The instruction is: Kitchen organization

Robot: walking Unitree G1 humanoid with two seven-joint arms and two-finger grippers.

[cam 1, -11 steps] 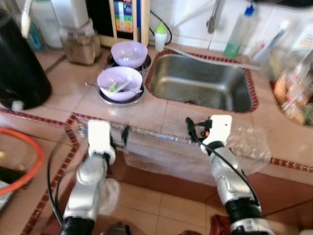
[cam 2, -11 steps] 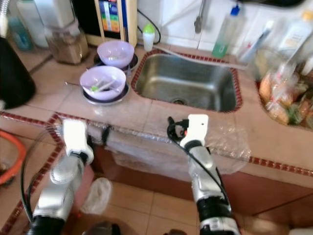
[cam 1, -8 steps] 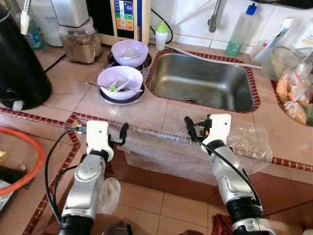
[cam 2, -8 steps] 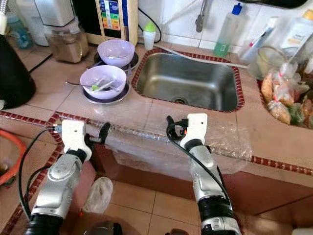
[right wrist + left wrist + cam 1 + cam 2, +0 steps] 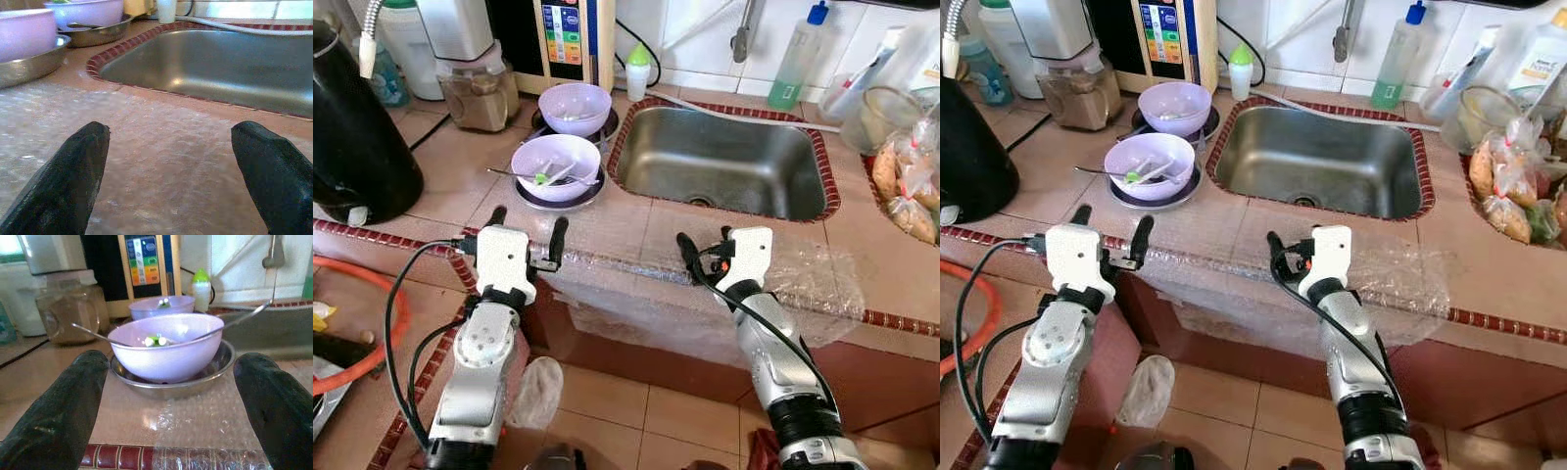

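Observation:
Two lilac bowls stand on steel dishes on the tiled counter left of the steel sink (image 5: 720, 162). The near bowl (image 5: 554, 164) holds spoons and a green scrap; the far bowl (image 5: 575, 106) sits behind it. My left gripper (image 5: 527, 227) is open at the counter's front edge, pointing at the near bowl (image 5: 166, 345), a short way from it. My right gripper (image 5: 705, 247) is open over the plastic sheet before the sink (image 5: 220, 63), holding nothing.
Clear bubble plastic (image 5: 783, 284) covers the counter's front edge. A black appliance (image 5: 352, 127) stands left, a blender jar (image 5: 475, 93) and a water purifier (image 5: 573, 39) at the back. Bottles (image 5: 798, 59) and food bags (image 5: 906, 186) crowd the right. An orange hose (image 5: 372, 343) lies low left.
My left arm has risen almost straight up, bringing its gripper up to the counter edge facing the near bowl. The right arm has hardly moved. The camera shifted slightly.

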